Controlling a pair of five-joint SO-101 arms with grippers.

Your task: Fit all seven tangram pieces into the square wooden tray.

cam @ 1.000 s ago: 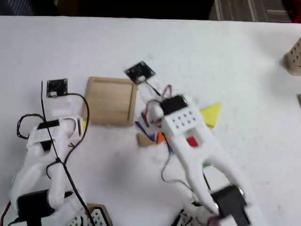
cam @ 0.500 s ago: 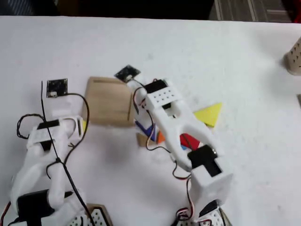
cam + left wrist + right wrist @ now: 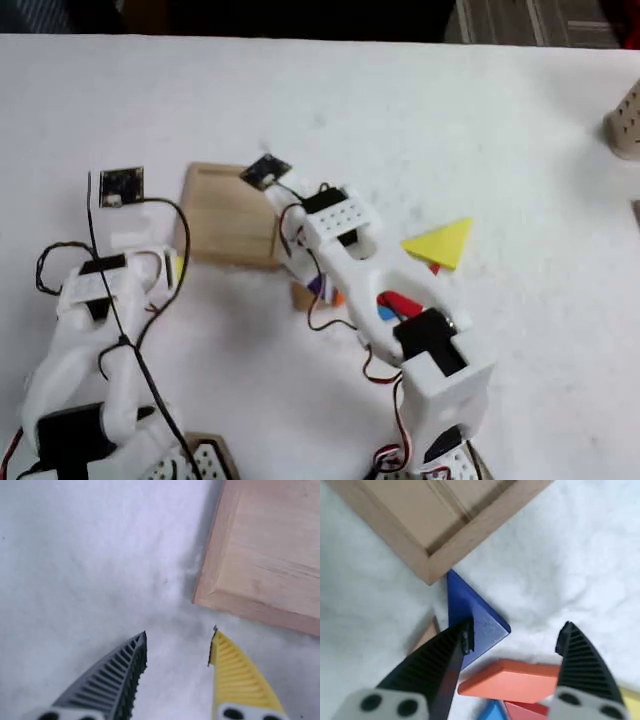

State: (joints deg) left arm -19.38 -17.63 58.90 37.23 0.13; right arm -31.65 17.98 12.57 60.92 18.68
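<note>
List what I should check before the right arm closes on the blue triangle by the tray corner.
1. Right gripper open: ok, jaws wide apart.
2. Blue triangle centred between jaws: not ok; the black fingertip overlaps it, and the orange piece lies under the gap too.
3. Triangle free of the tray: cannot tell; its tip reaches the tray's corner.
4. Tray floor free: ok where visible.
5. Left gripper out of the way: ok, open over bare table beside the tray.
6. All seven pieces located: cannot tell; the right arm covers some.
</note>
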